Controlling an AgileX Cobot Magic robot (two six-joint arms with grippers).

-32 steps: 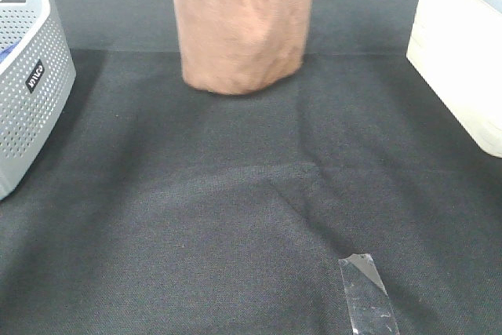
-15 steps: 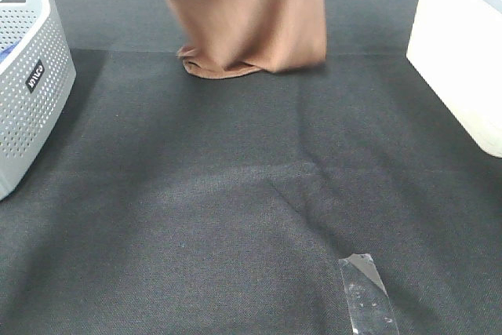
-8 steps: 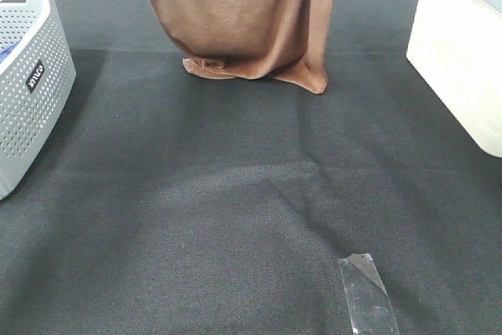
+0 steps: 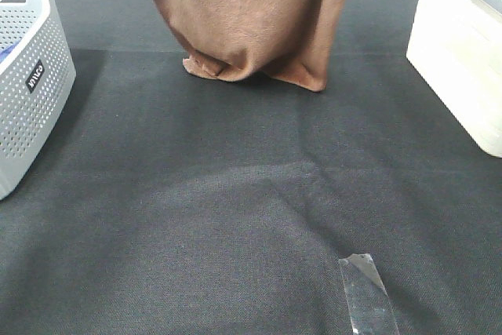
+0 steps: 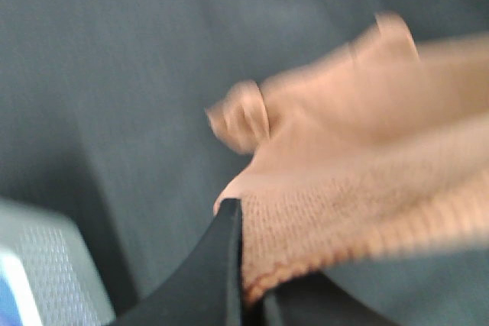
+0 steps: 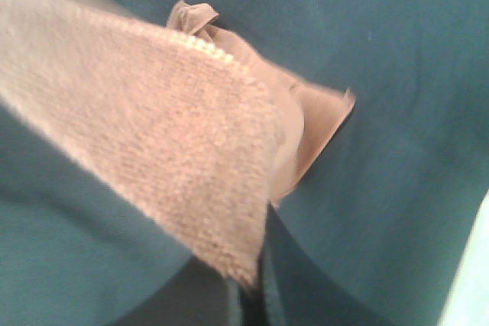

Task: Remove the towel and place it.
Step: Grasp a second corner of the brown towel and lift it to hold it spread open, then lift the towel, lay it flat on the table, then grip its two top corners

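Both pincers are clamped tight on the towel point(image 5: 359, 188). In the left wrist view, the left pincer point(image 5: 243, 265) has a black finger pinching the stitched edge. In the right wrist view, the right pincer point(image 6: 248, 295) sits at the bottom of the frame gripping another edge, and the fabric drapes away from it.

In the high view neither pincer shows. Lower right, closest to the camera, there's a strip of clear shiny tape point(image 4: 367, 296) stuck down on the desk point(image 4: 196, 209), which is covered in a black woven cloth with a few soft wrinkles. Further back, a grey perforated plastic basket point(image 4: 31, 92) sits at the left edge and a smooth white box point(image 4: 459, 60) at the right edge. Top centre, the towel hangs down, plush and orange-brown, with its bunched, folded lower end resting on the desk.
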